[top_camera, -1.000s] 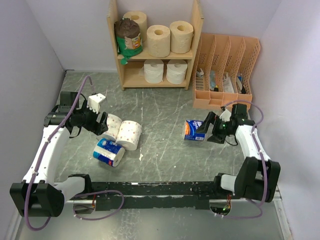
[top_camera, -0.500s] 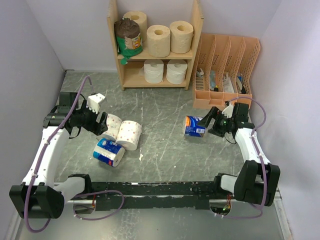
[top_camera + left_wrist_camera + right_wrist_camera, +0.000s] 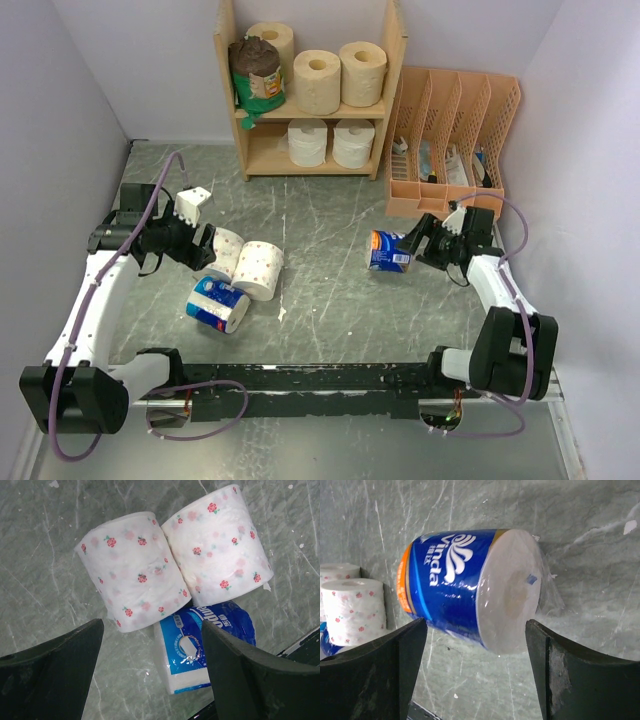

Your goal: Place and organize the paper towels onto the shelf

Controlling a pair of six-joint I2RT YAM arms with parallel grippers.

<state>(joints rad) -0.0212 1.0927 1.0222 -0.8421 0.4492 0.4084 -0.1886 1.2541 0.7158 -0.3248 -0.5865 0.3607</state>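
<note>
**A:** Well, what has moved in the last second?

**B:** Only the right side. The right hand has swung a little toward the far side of the surface. The blue-wrapped roll in front of it seems to sit slightly farther back than it did. The left hand has not shifted.

**A:** Is the right hand holding that roll?

**B:** No. In its wrist view the fingers are spread wide. The roll lies on its side on the surface just ahead of the tips, with one flat end turned toward the camera. Nothing is clamped.

**A:** And the left?

**B:** Spread as well, and gripping nothing. It hangs over two flower-dotted rolls that touch each other, with a blue-and-white wrapped roll lying just beside them.

**A:** So where does the task stand?

**B:** The shelf already carries three tan rolls and a green-and-brown wrapped roll on its upper tier, and two white rolls below. Four rolls are still down on the surface. I judge that the small shift is the right hand lining up on the blue one. It would need to push forward until the roll sits between the fingers, then close. The glossy wrap may slip.
</note>
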